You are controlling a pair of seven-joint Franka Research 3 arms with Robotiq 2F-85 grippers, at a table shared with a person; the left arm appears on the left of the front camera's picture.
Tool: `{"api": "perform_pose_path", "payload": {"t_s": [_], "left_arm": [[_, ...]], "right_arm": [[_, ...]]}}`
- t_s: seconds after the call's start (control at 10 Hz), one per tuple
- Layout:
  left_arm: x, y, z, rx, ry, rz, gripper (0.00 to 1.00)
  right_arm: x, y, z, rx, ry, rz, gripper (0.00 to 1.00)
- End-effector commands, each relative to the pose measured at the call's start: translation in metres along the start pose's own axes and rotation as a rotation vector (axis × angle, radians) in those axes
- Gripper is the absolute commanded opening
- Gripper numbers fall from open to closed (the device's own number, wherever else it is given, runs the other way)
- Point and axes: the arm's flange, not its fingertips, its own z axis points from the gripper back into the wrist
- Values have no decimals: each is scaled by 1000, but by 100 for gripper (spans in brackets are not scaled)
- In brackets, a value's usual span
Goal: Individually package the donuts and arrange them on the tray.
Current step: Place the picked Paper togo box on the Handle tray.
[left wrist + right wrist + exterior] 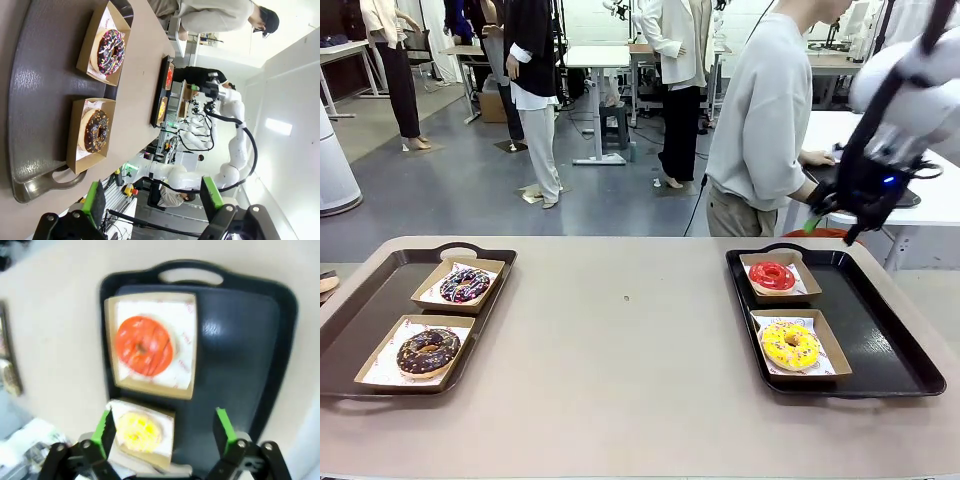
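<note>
Four donuts lie in paper-lined boxes on two dark trays. On the left tray (380, 290) are the dark sprinkled donut (466, 285) (110, 50) and the chocolate-brown donut (428, 351) (96, 131). The right tray (875, 320) (235, 340) holds the red donut (772, 276) (144, 346) and the yellow donut (790, 345) (136, 431). My right gripper (832, 228) (165, 427) hangs open and empty above the far end of the right tray. My left gripper (152, 196) is open and empty, well back from the left tray (45, 75).
A person in a grey sweater (765, 110) stands at the far side of the table, turned toward a white side table (940, 200). The beige tabletop (625, 340) between the two trays is bare. The right arm (220, 92) shows far off in the left wrist view.
</note>
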Motion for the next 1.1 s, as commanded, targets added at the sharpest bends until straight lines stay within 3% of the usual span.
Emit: {"api": "perform_pose_path", "payload": {"t_s": [0.0, 0.2, 0.4, 1.0], "left_arm": [[-1, -1, 1, 1, -4, -3, 100], [-1, -1, 1, 1, -4, -3, 100], [-1, -1, 1, 1, -4, -3, 100], [-1, -1, 1, 1, -4, -3, 100]], "right_arm": [[-48, -49, 61, 285, -11, -11, 100], [-75, -90, 100, 492, -34, 38, 100], [-94, -129, 112, 650, -62, 48, 100], [-104, -240, 49, 895, -64, -84, 100]]}}
